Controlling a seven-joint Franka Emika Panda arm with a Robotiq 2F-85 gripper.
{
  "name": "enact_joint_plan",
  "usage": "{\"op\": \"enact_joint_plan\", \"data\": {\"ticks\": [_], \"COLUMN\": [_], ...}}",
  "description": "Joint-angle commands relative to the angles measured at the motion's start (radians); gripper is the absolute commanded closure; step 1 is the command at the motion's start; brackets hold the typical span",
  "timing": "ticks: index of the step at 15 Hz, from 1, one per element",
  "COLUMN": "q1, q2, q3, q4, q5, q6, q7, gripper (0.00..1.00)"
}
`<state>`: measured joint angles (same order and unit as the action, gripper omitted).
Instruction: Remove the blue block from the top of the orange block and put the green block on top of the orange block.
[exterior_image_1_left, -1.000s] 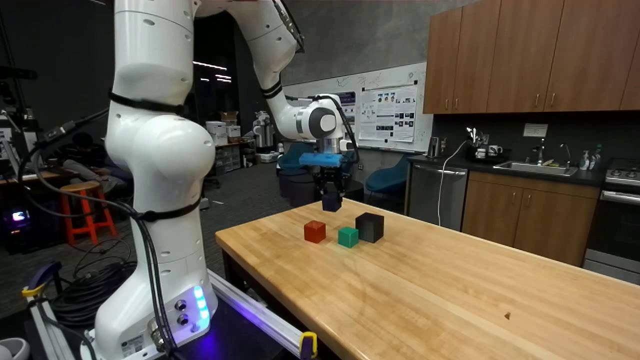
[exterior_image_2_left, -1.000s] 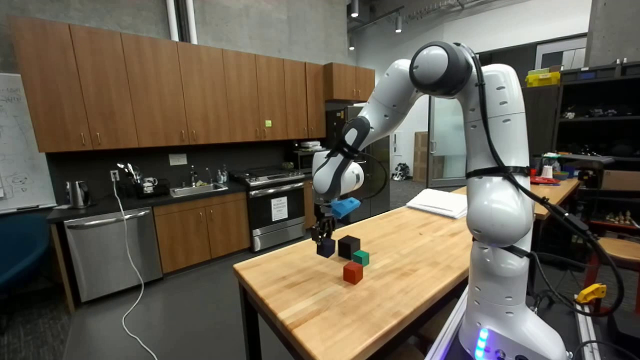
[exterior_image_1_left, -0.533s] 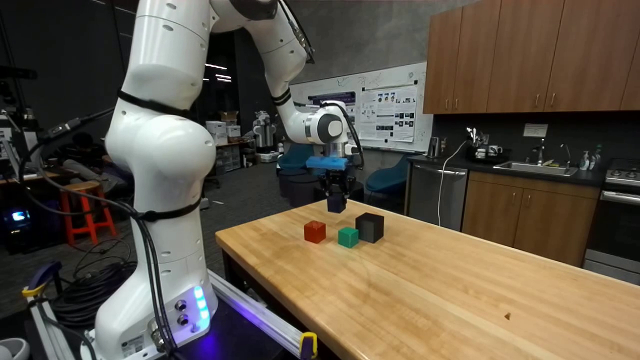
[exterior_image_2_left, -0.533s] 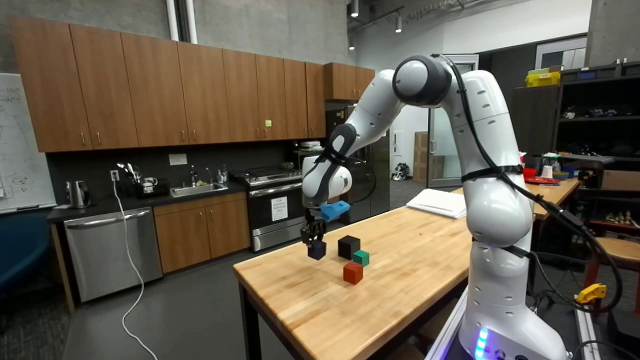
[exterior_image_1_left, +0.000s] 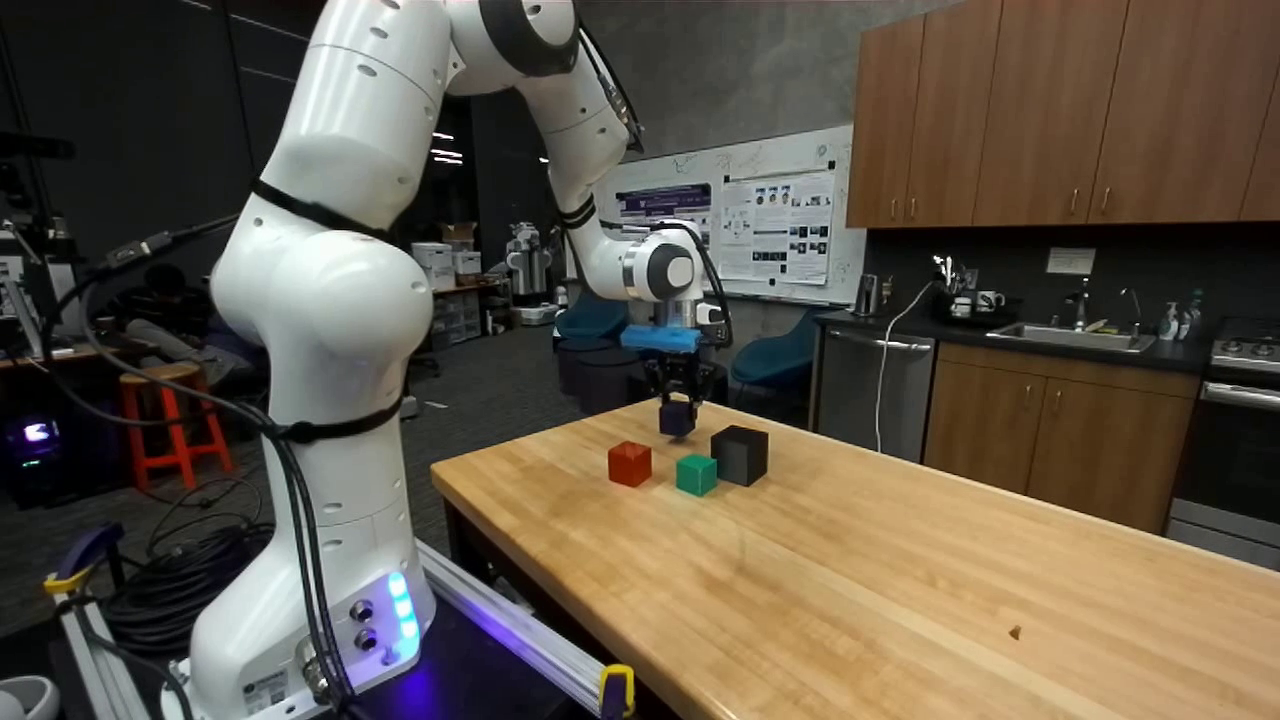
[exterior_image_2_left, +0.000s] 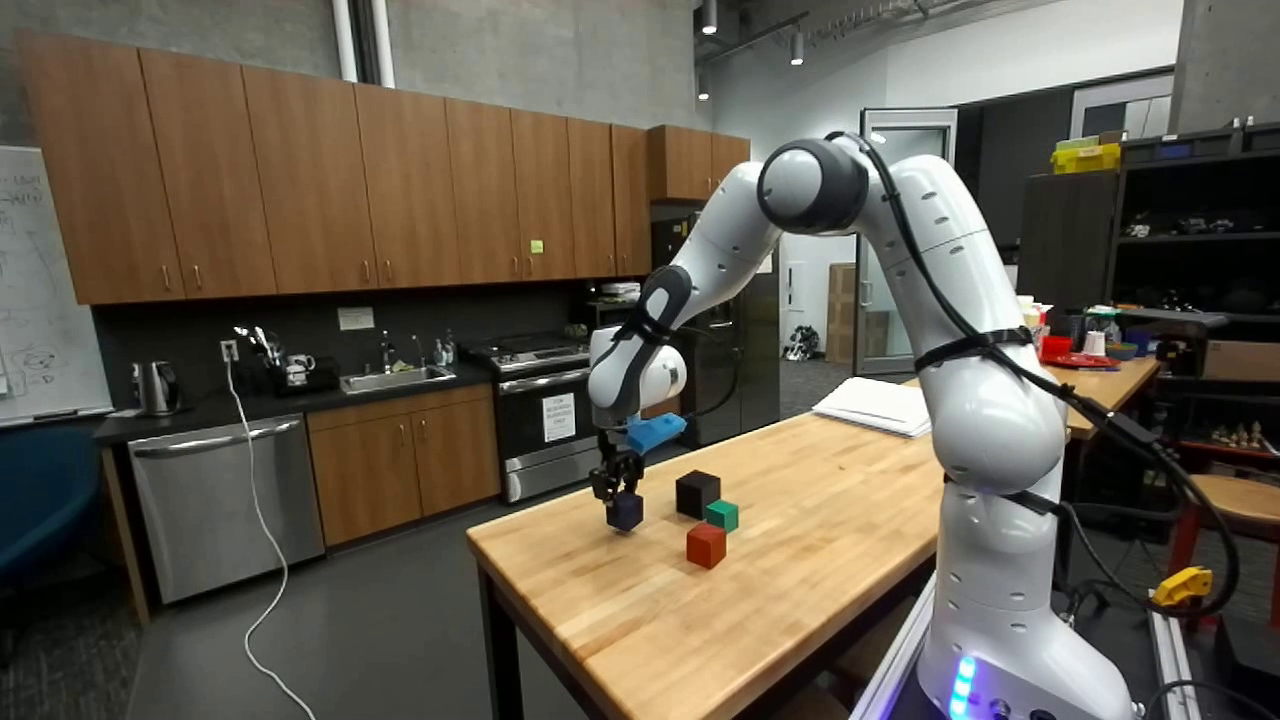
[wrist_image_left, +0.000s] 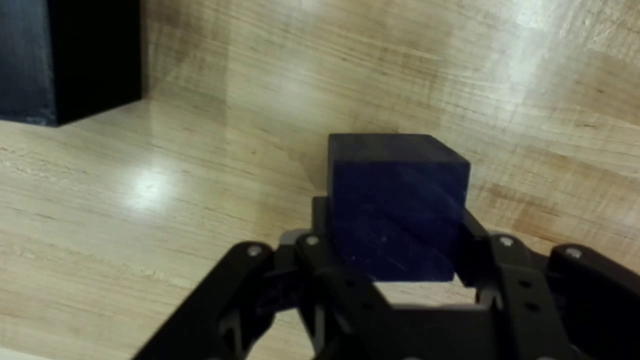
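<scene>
1. Black gripper (wrist_image_left: 395, 222) pinches small dark-blue cube (wrist_image_left: 395, 190), wrist view.
2. In an exterior view, orange-red cube (exterior_image_1_left: 630, 464) and bright-green cube (exterior_image_1_left: 696, 475) stand apart on wooden table (exterior_image_1_left: 800, 580).
3. In an exterior view, dark-blue cube is apart from these 2.

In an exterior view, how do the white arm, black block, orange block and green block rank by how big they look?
1. White arm
2. Black block
3. Orange block, green block: too alike to rank

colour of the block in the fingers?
Very dark navy blue. The block shows best in the wrist view, between the fingers.
</scene>
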<state>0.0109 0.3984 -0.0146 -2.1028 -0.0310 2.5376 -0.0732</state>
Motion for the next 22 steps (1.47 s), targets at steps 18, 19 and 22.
{"op": "enact_joint_plan", "data": {"ticks": [18, 19, 22], "q1": [-0.078, -0.084, -0.101], "q2": [-0.184, -0.209, -0.275], "q3": [-0.025, -0.028, -0.04], "q4": [-0.131, -0.155, -0.229], "q5": [0.002, 0.003, 0.002], "q6": [-0.061, -0.06, -0.049], "q7": [-0.019, -0.023, -0.041], "gripper": [0.0, 0.0, 0.0]}}
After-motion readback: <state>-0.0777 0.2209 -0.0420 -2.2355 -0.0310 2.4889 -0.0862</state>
